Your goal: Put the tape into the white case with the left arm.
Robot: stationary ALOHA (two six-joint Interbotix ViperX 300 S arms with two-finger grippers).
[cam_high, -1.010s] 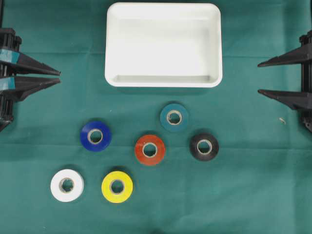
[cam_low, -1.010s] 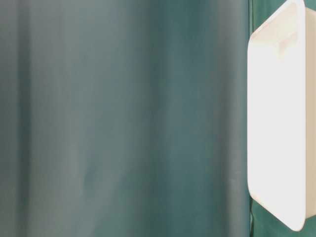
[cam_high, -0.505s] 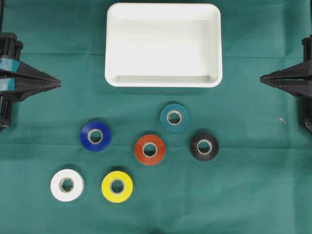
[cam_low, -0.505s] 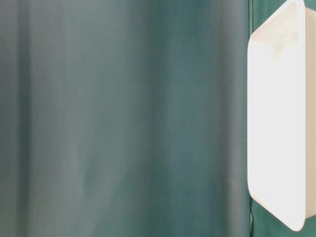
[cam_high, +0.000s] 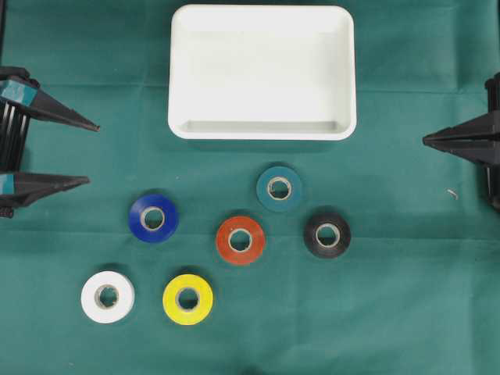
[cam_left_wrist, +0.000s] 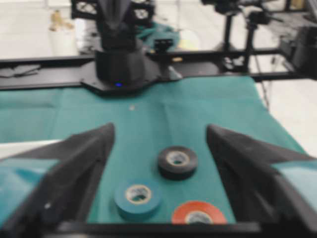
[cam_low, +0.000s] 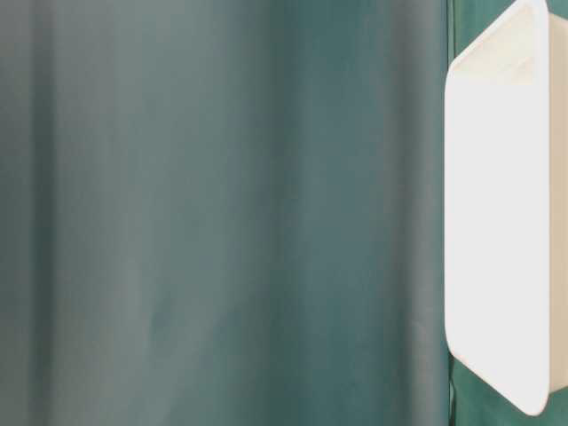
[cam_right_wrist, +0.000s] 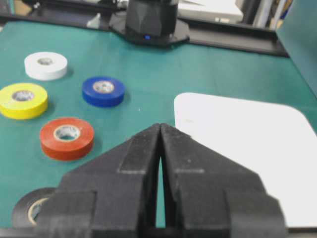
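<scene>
White case [cam_high: 344, 74] holds nothing; 6 tape rolls [cam_high: 240, 240] lie outside it.

The bench [cam_high: 406, 312] had a dark green cloth all over it. The white case [cam_high: 262, 129] was plain white. Six rolls of tape lay on the cloth. One was blue [cam_high: 153, 218], one was teal [cam_high: 279, 188], one was orange-red [cam_high: 240, 240], one was black [cam_high: 326, 234], one was white [cam_high: 107, 297] and one was yellow [cam_high: 187, 299]. Each roll had a pale ring inside its hole. The left claw [cam_high: 87, 154] was black with teal bands on its fingers. The right claw [cam_high: 428, 141] was black all over, with no bands.
</scene>
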